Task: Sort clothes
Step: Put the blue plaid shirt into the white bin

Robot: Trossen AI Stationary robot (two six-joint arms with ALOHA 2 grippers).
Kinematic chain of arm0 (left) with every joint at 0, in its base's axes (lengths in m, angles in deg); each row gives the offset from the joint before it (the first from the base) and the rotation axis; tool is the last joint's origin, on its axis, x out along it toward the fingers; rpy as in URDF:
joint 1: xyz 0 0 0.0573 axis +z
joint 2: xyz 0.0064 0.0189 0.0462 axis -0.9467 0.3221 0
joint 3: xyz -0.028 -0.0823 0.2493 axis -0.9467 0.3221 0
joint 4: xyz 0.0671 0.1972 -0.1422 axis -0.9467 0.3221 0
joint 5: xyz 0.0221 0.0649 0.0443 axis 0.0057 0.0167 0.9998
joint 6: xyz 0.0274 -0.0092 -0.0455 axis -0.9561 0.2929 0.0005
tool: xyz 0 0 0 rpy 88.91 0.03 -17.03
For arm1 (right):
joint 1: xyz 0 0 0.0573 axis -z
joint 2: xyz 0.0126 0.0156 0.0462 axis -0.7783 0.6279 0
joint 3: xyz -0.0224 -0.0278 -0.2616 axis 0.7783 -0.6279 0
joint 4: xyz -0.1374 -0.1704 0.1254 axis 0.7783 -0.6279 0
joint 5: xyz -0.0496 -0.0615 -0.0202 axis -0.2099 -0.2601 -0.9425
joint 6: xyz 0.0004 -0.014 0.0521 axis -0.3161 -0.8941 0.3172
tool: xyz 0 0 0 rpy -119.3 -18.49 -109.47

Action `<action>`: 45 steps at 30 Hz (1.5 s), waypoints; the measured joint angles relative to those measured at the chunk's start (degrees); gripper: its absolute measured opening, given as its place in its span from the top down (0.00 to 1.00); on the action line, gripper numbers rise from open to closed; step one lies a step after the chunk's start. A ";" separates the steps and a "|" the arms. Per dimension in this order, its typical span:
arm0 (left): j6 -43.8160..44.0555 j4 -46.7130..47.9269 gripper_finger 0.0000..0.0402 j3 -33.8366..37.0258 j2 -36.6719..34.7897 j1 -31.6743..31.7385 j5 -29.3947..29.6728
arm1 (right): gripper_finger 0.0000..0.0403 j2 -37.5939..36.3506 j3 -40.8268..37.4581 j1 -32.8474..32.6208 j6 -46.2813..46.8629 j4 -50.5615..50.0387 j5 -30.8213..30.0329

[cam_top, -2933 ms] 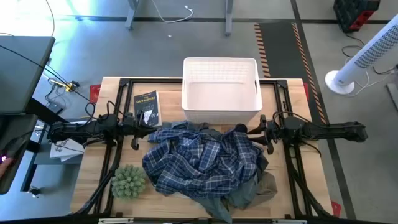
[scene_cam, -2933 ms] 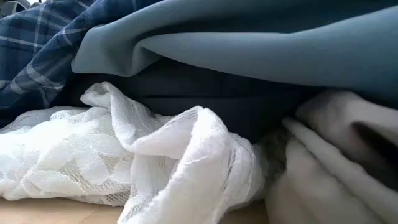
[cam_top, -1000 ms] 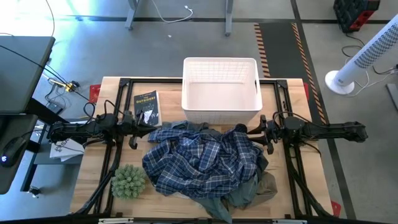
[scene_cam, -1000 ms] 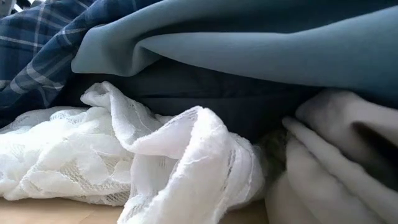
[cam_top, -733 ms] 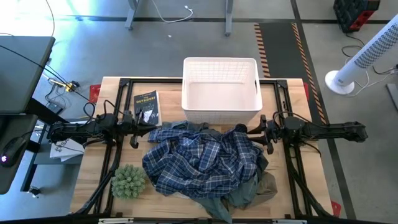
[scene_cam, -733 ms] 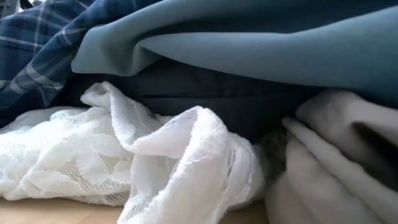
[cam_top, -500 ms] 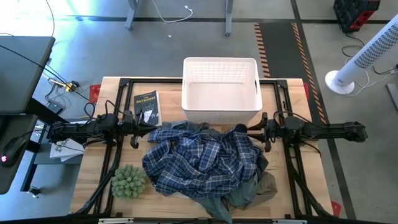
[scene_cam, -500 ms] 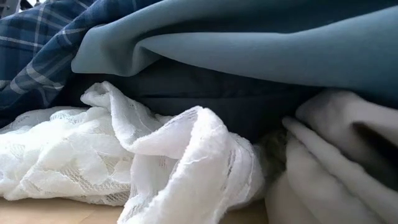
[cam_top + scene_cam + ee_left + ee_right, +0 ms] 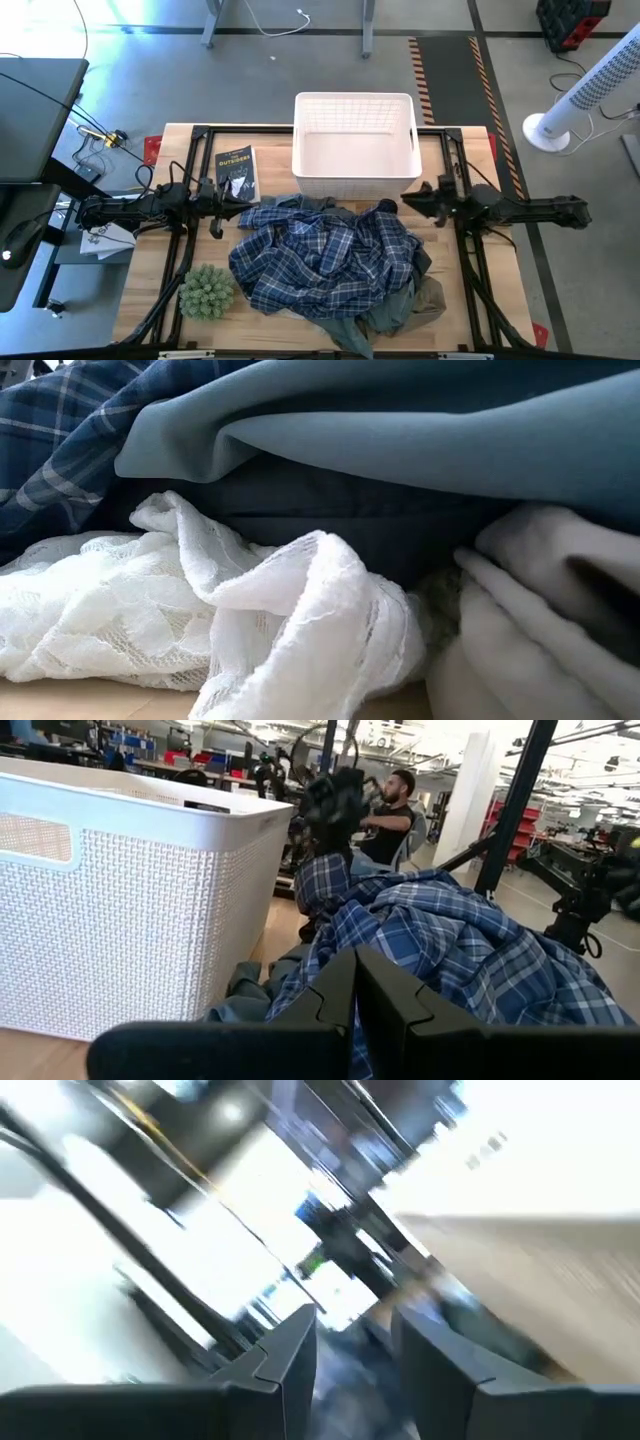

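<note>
Since the earlier frame the right gripper (image 9: 420, 205) has swung and lifted at the pile's right edge; nothing else moved. High view: a plaid shirt (image 9: 325, 260) tops the clothes heap at centre frame on the worktop (image 9: 150, 320), just below the white basket (image 9: 355, 145). The left gripper (image 9: 215, 215) waits at the heap's left edge. Low view: white lace garment (image 9: 150, 610) under grey fabric (image 9: 420, 440). Left wrist view: fingers together, holding nothing. Right wrist view: blurred, fingers slightly apart. Sorting seems barely begun; next likely needs reaching and pinching the shirt.
</note>
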 joint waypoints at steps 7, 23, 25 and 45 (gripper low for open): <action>4.46 -0.23 0.98 -0.02 0.00 0.00 -0.05 | 0.68 3.43 8.62 -9.36 -13.64 19.75 6.49; 4.41 -0.27 0.98 -0.02 0.00 0.00 0.37 | 0.68 43.53 38.01 -24.97 -23.77 3.87 1.77; 4.39 -0.27 0.98 -0.04 0.00 0.00 0.37 | 0.68 46.86 44.99 -24.84 -22.92 -9.72 -3.18; 4.35 0.42 0.98 -0.07 0.00 0.00 0.35 | 0.33 85.52 85.52 -13.25 -16.54 -75.83 1.57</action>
